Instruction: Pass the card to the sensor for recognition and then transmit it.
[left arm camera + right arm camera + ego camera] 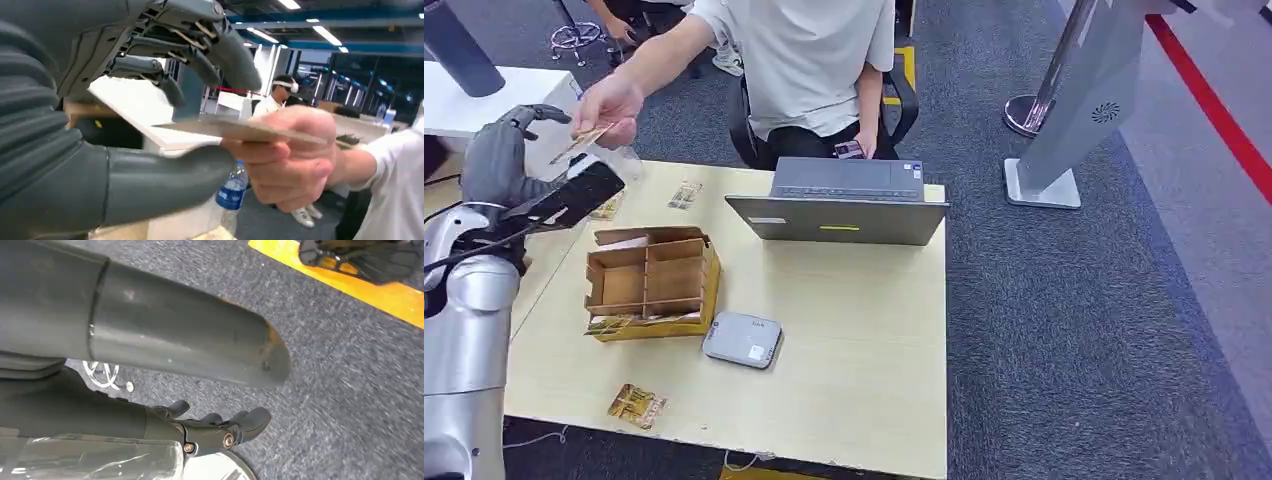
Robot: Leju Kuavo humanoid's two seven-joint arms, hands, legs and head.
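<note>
The left robot hand (509, 150) is hovering off the 10 o'clock corner of the surface (864, 370), fingers spread, and a person's hand (612, 105) is pinching the card (584, 140) right at it. In the left wrist view the card (240, 129) is lying flat between the thick thumb (165, 177) and the darker fingers (200, 45), with the person's hand (295, 155) gripping its far end. I cannot tell whether the thumb is touching the card's underside; the fingers above are standing apart from it, so the robot hand is released, grasping nothing as far as I can see.

The right robot hand (220, 427) is hanging toward the carpet, fingers loosely curled around nothing.

The risk, as I judge it, is in the handover itself. If either side is letting go while the other is not yet pinching firmly, the thin card is sliding out and dropping past the surface edge to the floor. A fast withdrawal could also tug it against the person's fingers or bend it.

The box (652, 283) and the sensor (742, 339) are sitting near the surface's middle, at about 5 o'clock from the handover, well apart from it. 2 loose cards, 1 (685, 194) at 12 o'clock from the box and 1 (636, 405) at 6, could be confusing a later pick.
</note>
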